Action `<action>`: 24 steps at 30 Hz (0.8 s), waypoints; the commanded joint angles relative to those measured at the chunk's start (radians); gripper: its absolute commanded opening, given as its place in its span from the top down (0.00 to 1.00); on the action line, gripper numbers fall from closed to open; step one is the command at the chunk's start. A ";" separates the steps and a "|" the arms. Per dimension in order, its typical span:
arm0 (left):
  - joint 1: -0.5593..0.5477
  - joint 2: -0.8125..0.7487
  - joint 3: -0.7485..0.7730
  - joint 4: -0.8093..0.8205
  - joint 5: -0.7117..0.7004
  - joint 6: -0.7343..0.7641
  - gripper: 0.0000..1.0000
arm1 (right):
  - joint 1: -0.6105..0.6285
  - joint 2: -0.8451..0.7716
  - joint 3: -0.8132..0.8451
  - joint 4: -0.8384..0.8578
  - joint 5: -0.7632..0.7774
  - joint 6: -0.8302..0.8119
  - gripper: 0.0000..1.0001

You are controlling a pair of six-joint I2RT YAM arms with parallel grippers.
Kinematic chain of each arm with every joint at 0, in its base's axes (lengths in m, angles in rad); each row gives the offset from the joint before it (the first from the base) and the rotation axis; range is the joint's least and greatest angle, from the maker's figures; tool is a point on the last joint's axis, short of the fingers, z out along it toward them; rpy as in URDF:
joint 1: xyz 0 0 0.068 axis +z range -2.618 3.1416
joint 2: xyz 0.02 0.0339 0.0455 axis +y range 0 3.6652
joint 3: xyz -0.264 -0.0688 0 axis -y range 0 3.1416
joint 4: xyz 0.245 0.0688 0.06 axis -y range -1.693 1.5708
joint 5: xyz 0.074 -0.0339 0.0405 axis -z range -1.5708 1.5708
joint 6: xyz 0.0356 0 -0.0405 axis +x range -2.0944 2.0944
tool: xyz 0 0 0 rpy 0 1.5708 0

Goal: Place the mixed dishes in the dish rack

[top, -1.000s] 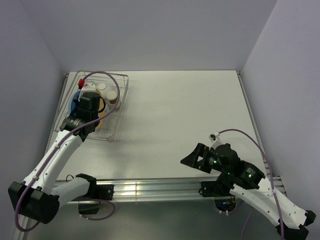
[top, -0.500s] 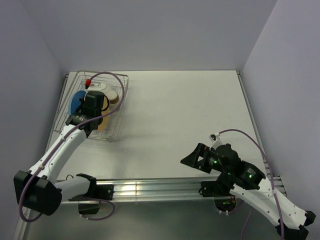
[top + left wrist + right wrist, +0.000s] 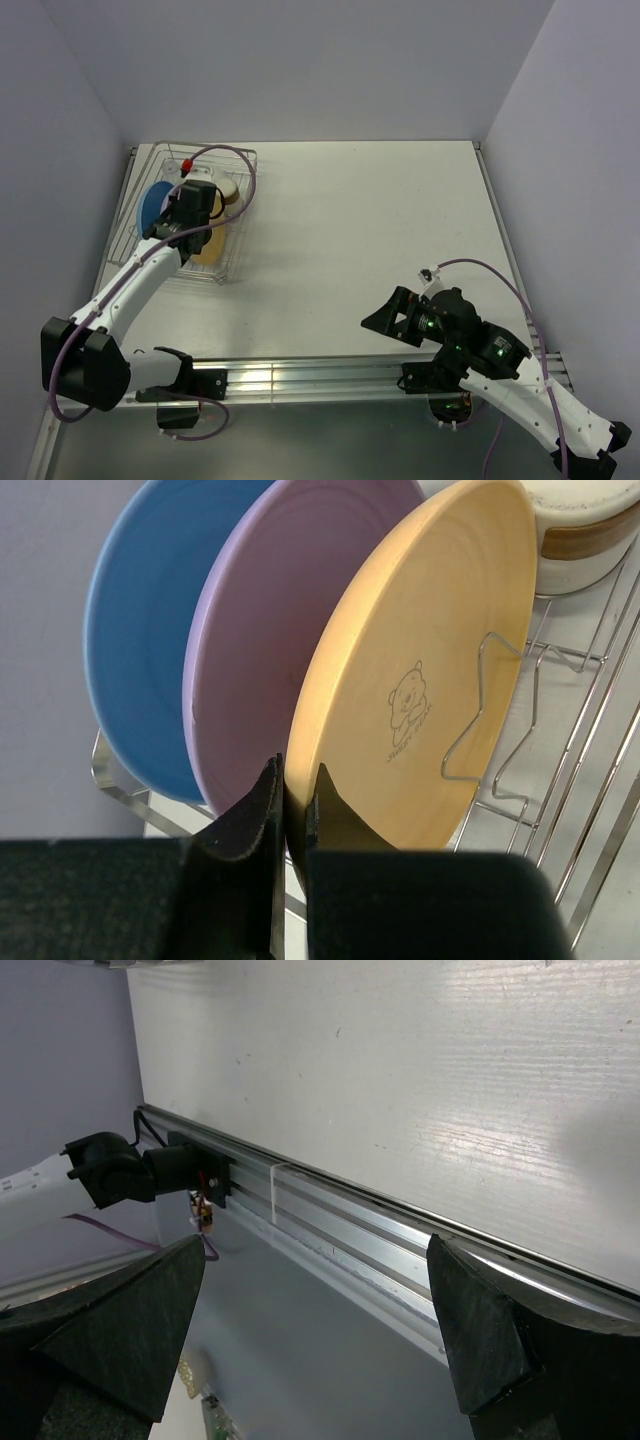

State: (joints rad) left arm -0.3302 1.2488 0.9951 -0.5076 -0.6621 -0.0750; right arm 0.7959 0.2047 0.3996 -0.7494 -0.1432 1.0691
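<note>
yellow plate (image 3: 420, 680): smooth, satiny, plastic-looking
rack (image 3: 481, 670): shiny chrome-ish metal wire
table (image 3: 400, 1050): matt white, faint grain

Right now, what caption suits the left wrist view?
Left hand grips the round yellow-orange plate, standing beside purple plate and blue plate in the silver wire rack.

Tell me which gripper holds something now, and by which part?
The left gripper pinches the yellow-orange plate by its upper rim, as it stands in the dish rack. The right gripper is open and holds nothing.
</note>
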 commanded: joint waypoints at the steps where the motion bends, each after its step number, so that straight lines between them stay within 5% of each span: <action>1: -0.001 0.029 0.005 -0.020 0.102 -0.012 1.00 | -0.004 -0.014 -0.005 0.008 0.008 0.006 0.01; 5: 0.002 0.058 0.019 -0.034 0.101 -0.022 0.90 | -0.004 -0.021 -0.007 -0.001 0.014 0.006 0.01; 8: 0.003 0.066 0.027 -0.042 0.101 -0.028 0.61 | -0.003 -0.022 -0.010 0.001 0.013 0.006 0.01; 9: 0.003 0.063 0.028 -0.043 0.098 -0.031 0.40 | -0.003 -0.022 -0.011 0.002 0.013 0.005 0.01; 11: 0.005 0.051 0.033 -0.046 0.084 -0.034 0.24 | -0.003 -0.022 -0.016 0.005 0.013 0.006 0.01; 18: 0.003 -0.043 0.080 -0.091 0.035 -0.058 0.03 | -0.004 -0.001 -0.010 0.027 0.005 0.003 0.01; 24: -0.020 -0.219 0.163 -0.120 0.099 -0.112 0.01 | -0.003 0.059 -0.010 0.080 0.004 -0.009 0.01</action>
State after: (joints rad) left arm -0.3405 1.1557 1.0721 -0.6201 -0.5957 -0.1387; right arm 0.7959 0.2234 0.3897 -0.7403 -0.1444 1.0691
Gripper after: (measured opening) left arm 0.991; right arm 0.991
